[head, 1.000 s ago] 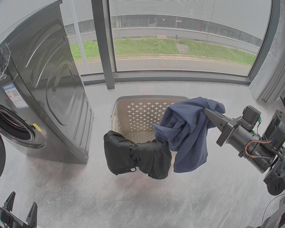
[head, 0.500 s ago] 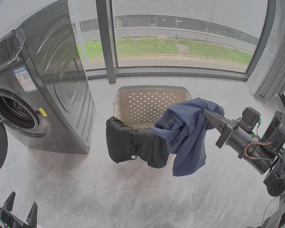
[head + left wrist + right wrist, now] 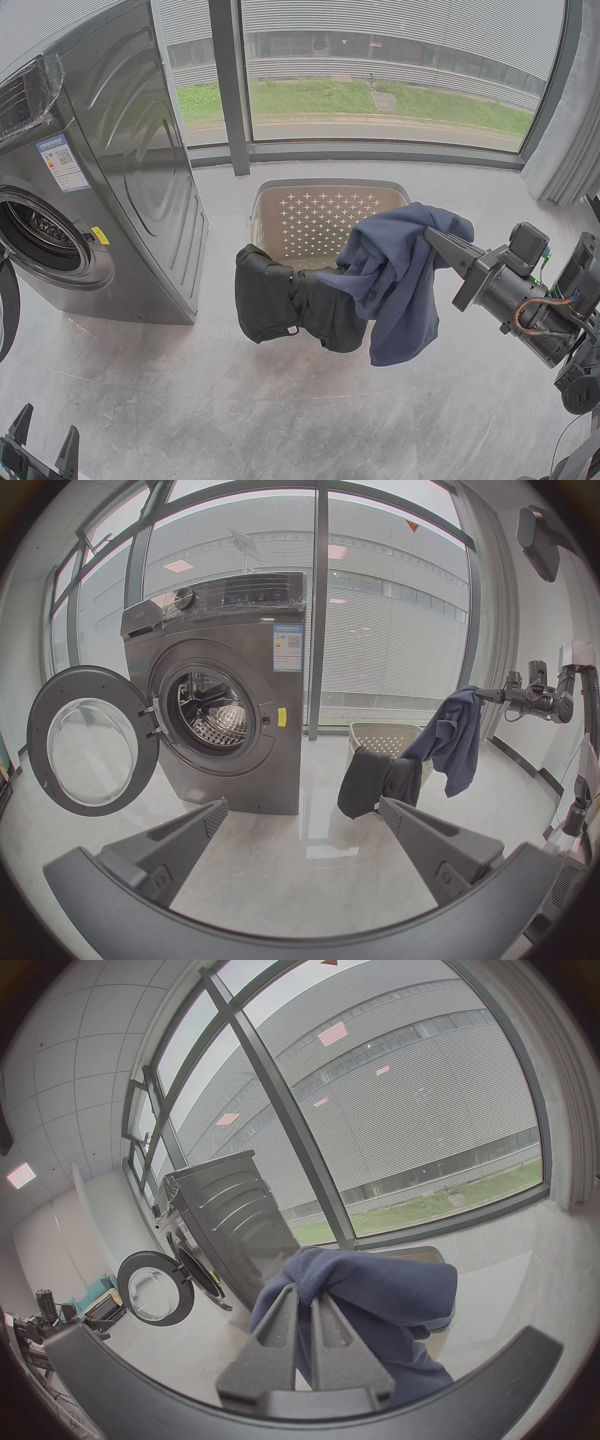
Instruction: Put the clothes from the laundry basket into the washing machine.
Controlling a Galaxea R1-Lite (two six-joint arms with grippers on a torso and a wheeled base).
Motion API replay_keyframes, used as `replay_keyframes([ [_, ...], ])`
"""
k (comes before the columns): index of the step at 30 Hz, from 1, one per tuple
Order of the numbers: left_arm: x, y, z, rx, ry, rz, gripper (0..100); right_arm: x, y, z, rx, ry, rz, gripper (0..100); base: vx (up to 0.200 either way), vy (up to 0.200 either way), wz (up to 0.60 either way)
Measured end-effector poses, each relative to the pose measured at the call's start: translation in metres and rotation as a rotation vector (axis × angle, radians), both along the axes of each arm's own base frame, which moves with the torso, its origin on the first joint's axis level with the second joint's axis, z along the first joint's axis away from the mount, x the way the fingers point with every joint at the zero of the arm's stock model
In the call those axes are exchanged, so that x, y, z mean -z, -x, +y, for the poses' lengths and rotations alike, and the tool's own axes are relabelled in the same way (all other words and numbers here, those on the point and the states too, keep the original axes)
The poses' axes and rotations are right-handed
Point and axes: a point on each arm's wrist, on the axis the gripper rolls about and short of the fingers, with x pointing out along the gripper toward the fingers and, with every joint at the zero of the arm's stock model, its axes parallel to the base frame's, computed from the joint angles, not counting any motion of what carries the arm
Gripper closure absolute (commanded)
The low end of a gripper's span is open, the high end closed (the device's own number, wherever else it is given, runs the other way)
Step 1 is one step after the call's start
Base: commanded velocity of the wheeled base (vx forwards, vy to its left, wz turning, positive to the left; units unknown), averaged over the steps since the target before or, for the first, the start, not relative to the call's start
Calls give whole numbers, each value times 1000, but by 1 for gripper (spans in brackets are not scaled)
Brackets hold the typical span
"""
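Note:
A navy blue garment point(image 3: 394, 275) hangs in the air over the right side of the beige laundry basket point(image 3: 312, 219), pinched at its top by my right gripper point(image 3: 431, 236), which is shut on it point(image 3: 305, 1294). A black garment point(image 3: 294, 306) drapes over the basket's near rim. The grey washing machine point(image 3: 125, 162) stands at the left with its round door point(image 3: 87, 739) swung open and the drum point(image 3: 212, 714) exposed. My left gripper point(image 3: 42, 434) is low at the near left, open and holding nothing point(image 3: 300, 817).
A large window with a dark frame post point(image 3: 228, 87) runs behind the basket. A grey curtain point(image 3: 572, 144) hangs at the right. Bare grey floor point(image 3: 281, 406) lies between me, the washer and the basket.
The whole head view has shifted, bringing more of the washing machine's front and drum opening into view. The right gripper keeps the blue garment at about the same spot; the left gripper is unchanged.

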Motion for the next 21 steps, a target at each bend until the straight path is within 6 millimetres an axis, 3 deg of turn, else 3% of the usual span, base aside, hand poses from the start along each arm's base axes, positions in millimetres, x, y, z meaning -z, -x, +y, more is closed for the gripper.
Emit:
replay_keyframes([
  [17, 0, 0, 0, -1, 1, 1, 0, 0, 4, 4, -23, -7, -9, 100, 0, 200, 0],
  [21, 0, 0, 0, 0, 1, 0, 0, 1, 4, 4, -23, -5, -6, 100, 0, 0, 0],
])
